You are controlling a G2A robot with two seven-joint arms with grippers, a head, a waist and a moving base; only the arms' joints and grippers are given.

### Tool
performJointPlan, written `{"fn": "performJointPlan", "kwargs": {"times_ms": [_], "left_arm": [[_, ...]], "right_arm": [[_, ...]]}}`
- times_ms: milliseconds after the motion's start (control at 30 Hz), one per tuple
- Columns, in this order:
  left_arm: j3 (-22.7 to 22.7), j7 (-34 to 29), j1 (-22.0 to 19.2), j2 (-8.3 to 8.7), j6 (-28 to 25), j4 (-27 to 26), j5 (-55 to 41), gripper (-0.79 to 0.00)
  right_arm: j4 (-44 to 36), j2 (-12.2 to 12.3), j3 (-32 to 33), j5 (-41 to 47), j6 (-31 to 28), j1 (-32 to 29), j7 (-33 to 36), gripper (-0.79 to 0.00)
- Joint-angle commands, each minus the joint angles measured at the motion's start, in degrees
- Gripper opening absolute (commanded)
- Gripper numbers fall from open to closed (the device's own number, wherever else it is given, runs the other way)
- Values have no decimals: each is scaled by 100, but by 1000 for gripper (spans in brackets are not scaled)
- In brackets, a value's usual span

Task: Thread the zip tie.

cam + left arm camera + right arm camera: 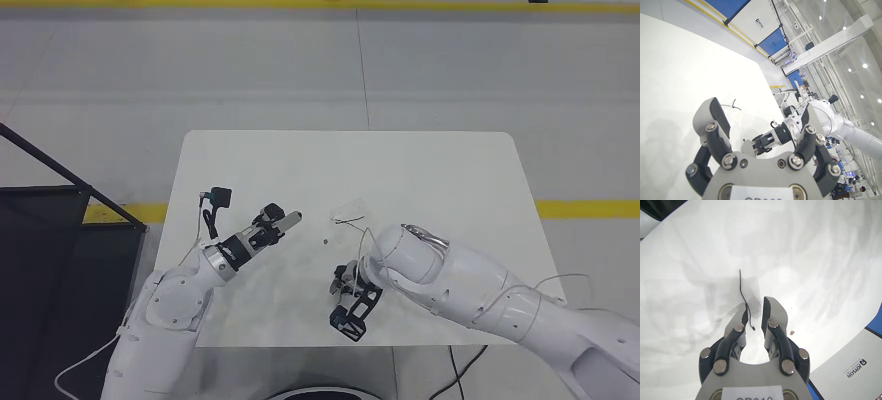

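Note:
A thin black zip tie (348, 217) lies on the white table (440, 170), past the open left gripper (285, 218). In the left wrist view this tie (734, 106) lies crossed over itself beyond the spread fingertips of my left gripper (761, 104). A second black tie strand (743, 294) runs between the fingers of my right gripper (755, 302), close against one pad, with its small head (753, 328) deep in the gap. The right gripper is open; I cannot tell whether that strand rests on the table. The right gripper (340, 285) sits near the front edge.
A small brown crumb (792, 333) lies beside the right gripper, and a dark speck (327, 240) sits between the two grippers. A black frame (50, 170) stands left of the table. The right gripper (753, 145) points mostly down at the table.

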Motion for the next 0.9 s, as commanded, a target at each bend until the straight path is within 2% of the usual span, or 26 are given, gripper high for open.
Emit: {"fn": "performJointPlan", "kwargs": {"times_ms": [0, 233, 400, 533, 733, 867], "left_arm": [[0, 0, 0, 0, 0, 0, 0, 0], [0, 0, 0, 0, 0, 0, 0, 0], [0, 0, 0, 0, 0, 0, 0, 0], [0, 0, 0, 0, 0, 0, 0, 0], [0, 0, 0, 0, 0, 0, 0, 0], [0, 0, 0, 0, 0, 0, 0, 0]], "right_arm": [[37, -11, 0, -9, 0, 8, -28, -563], [204, -66, 0, -30, 0, 32, -169, -600], [338, -125, 0, -113, 0, 58, -324, -723], [429, -176, 0, -217, 0, 79, -466, -779], [467, -225, 0, -350, 0, 157, -644, -785], [210, -164, 0, -582, 0, 172, -720, -785]]}}
